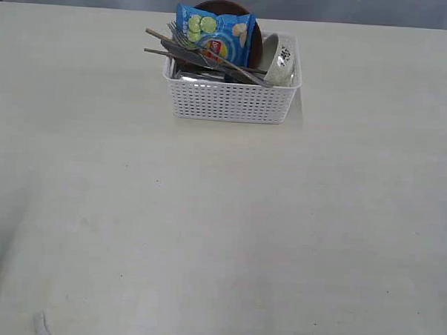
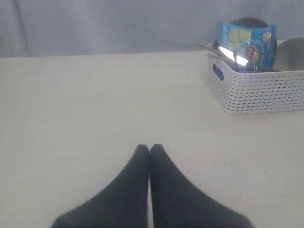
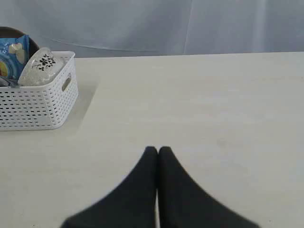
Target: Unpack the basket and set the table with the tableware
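Note:
The white lattice basket stands at the far middle of the cream table. Inside it are a steel fork and knife, wooden chopsticks, a pale bowl on its side, and a brown plate behind a blue snack bag. The basket also shows in the left wrist view, far from my shut left gripper. My right gripper is shut and empty too, well away from the basket and the bowl. Neither gripper shows in the exterior view.
A grey curtain hangs behind the table's far edge. Bare tabletop lies between both grippers and the basket.

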{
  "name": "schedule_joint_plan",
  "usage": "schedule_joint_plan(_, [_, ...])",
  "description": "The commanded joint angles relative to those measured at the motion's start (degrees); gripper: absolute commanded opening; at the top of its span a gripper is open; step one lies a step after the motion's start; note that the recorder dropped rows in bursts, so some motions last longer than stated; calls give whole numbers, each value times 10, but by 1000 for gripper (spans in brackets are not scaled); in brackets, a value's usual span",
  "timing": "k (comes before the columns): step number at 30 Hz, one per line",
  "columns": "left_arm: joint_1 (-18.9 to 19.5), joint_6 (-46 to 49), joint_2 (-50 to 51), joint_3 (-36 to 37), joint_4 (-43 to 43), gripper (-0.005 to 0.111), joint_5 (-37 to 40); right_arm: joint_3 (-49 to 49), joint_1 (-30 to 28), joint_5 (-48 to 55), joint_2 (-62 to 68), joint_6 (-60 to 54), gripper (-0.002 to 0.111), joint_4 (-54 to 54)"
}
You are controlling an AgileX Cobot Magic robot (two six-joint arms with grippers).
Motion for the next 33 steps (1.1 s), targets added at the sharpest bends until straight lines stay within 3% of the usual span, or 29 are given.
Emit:
schedule_joint_plan(1, [-3,-2,-1,2,5,0,-6,2,-2,-12,-3,-1,-1,-4])
schedule_joint_plan(9, [-3,-2,-1,2,5,0,-6,2,-2,-148,-3,-1,-1,-3])
schedule_joint_plan(18, [-3,-2,-1,2,5,0,-6,2,-2,-221,-3,-1,-1,-3])
schedule_joint_plan(25, [-3,-2,-1,2,5,0,-6,2,-2,-384,-3,25,-1,-3])
schedule_joint_plan(33, [-3,-2,-1,2,5,0,-6,-167,-2,-244,64,38,-1,-4])
